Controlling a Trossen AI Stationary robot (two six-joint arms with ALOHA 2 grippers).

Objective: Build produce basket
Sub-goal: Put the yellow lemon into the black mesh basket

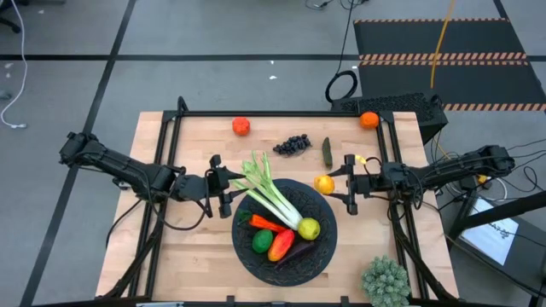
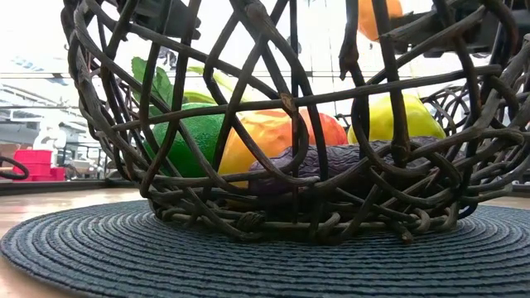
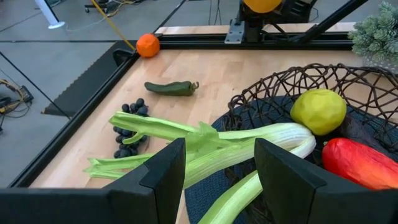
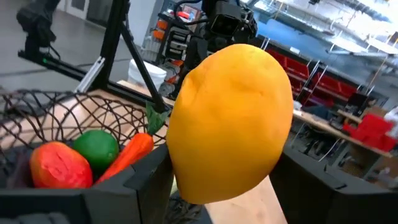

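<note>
Two arms flanking basket (image 1: 247, 256). Right fingers (image 1: 339, 184) clamping yellow lemon (image 1: 324, 183), hovering at basket's right rim, nearer than left. Left fingers (image 1: 223, 189) clamping leek stalk, waiting at left rim beside leek (image 1: 275, 198) tops. Drop spot lying just inward.

Even, bright overhead light in the high view; shadows faint. Low view strongly backlit: the room behind is blown out, the basket (image 2: 281, 124) weave reads near-silhouette. Right wrist view: lemon (image 4: 230, 121) fills the frame, soft-edged; background fairly sharp. Left wrist view sharp, evenly lit.
</note>
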